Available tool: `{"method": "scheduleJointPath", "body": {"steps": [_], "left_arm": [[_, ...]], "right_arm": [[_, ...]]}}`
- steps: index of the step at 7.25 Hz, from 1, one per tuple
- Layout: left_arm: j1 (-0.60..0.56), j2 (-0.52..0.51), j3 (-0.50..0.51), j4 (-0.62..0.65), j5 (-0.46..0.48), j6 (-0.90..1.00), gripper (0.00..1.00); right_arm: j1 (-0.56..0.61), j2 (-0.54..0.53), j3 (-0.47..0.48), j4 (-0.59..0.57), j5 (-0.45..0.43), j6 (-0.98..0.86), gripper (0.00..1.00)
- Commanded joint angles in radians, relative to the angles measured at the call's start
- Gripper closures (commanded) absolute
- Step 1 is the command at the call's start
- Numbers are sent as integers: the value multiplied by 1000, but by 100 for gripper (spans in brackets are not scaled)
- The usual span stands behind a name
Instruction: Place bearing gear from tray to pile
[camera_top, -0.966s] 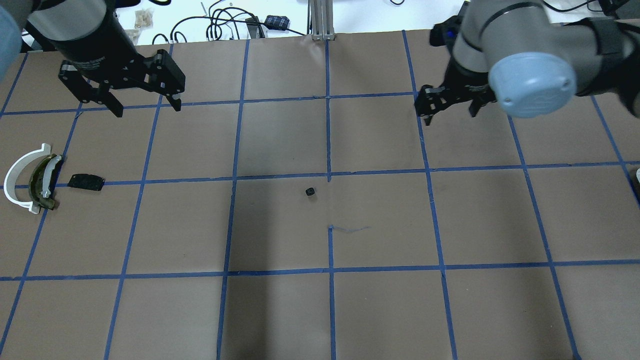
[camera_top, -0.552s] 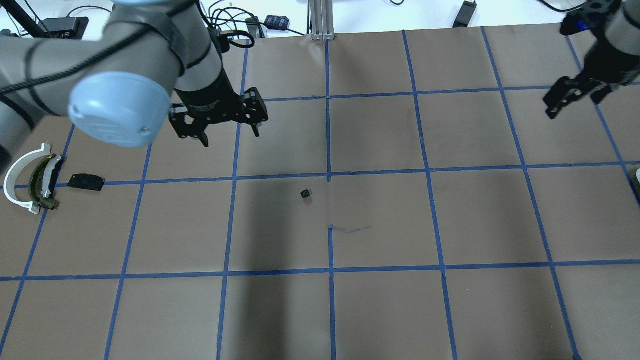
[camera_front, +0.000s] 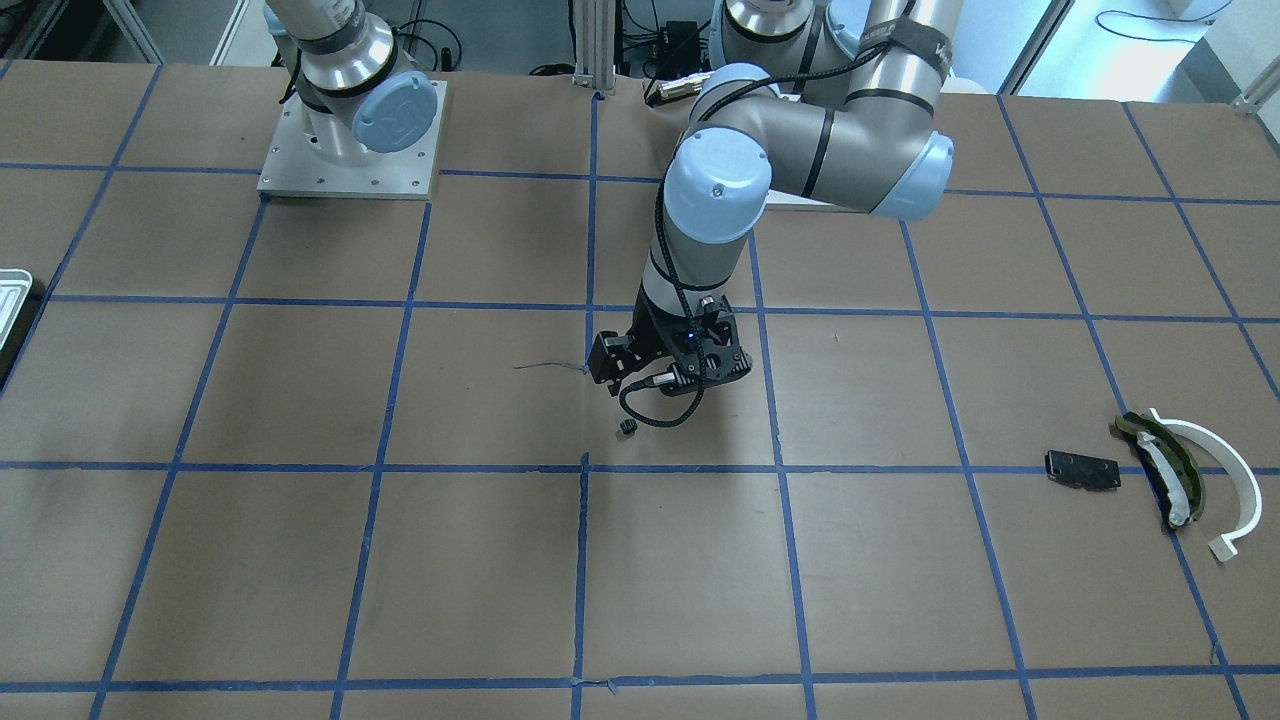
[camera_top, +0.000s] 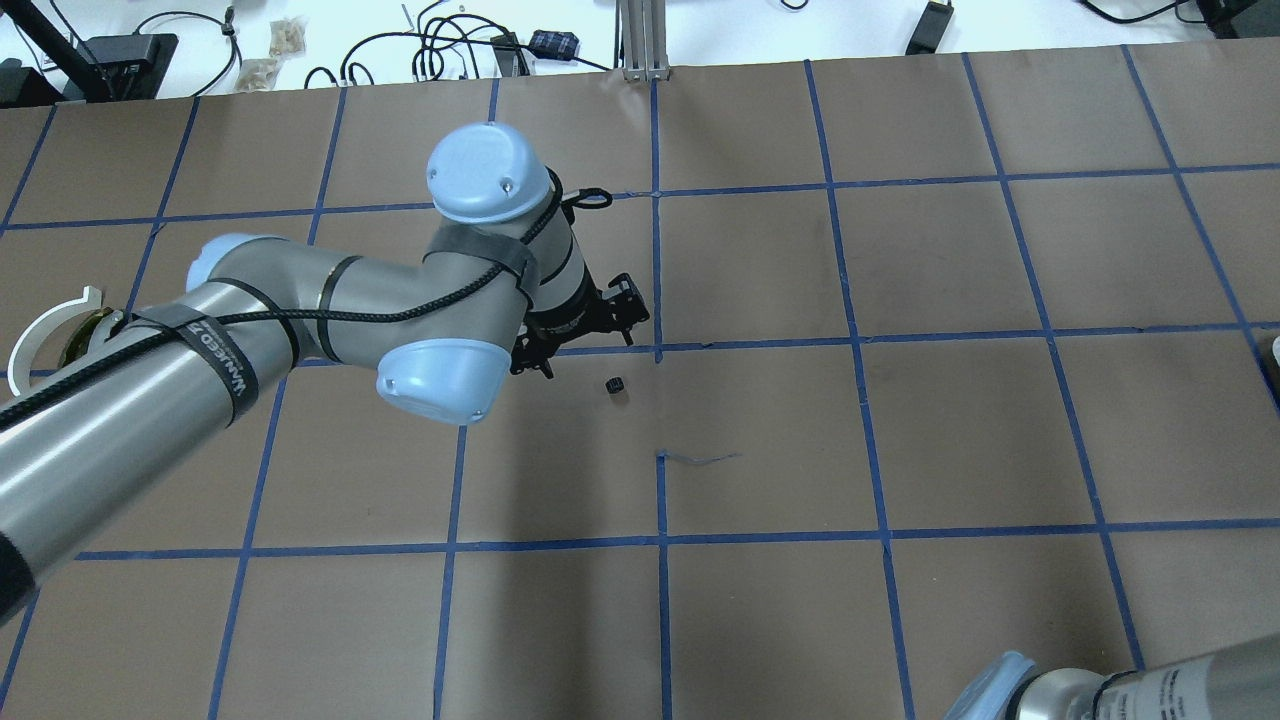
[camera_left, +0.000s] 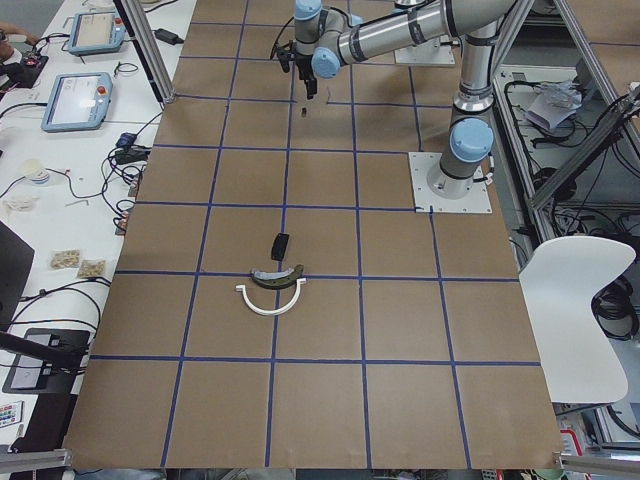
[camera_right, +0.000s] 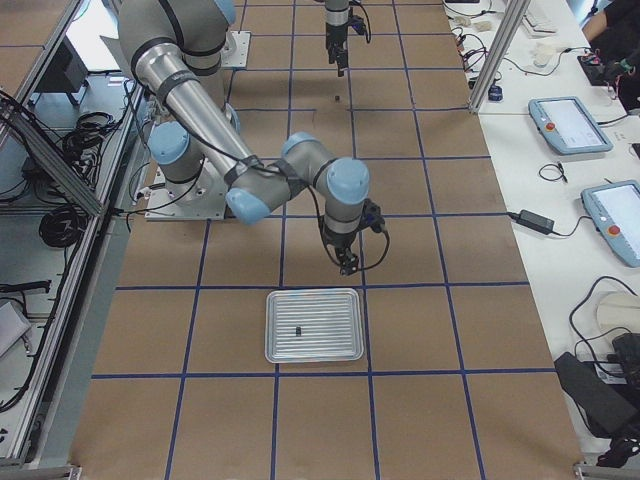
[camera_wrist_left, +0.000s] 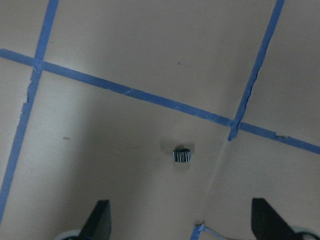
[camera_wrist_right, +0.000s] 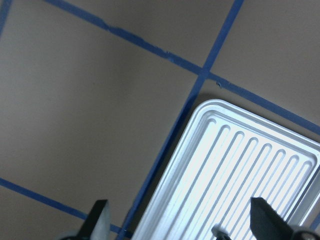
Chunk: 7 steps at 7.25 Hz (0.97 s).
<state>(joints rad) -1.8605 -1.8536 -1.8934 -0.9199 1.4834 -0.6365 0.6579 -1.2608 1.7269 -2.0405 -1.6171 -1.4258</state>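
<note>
Left gripper (camera_wrist_left: 182, 221): fingers apart, hovering close to the bearing gear (camera_wrist_left: 182, 155). The gear sits on the brown paper table (camera_top: 900, 450) beside a blue tape crossing, well apart from the pile (camera_front: 1165, 470) and outside the tray (camera_wrist_right: 240, 165).
Right gripper (camera_wrist_right: 180, 222): fingers apart, over the tray's corner.
Only the exterior right view shows the whole tray, with a small dark part (camera_right: 297, 329) in it.
Left-arm strap (camera_top: 215, 352) has white print, not surely legible

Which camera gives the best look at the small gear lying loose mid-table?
The left wrist view: the bearing gear sits close, teeth visible, ahead of the open left hand. Overhead and front-facing views show it only as a tiny black speck; the side views barely register it; the right wrist view misses it.
</note>
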Motion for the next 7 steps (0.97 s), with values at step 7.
{"method": "scheduleJointPath", "body": {"steps": [7], "left_arm": [[-52, -179, -38, 299, 34, 120, 0]], "right_arm": [[-158, 209, 17, -242, -64, -423, 15]]}}
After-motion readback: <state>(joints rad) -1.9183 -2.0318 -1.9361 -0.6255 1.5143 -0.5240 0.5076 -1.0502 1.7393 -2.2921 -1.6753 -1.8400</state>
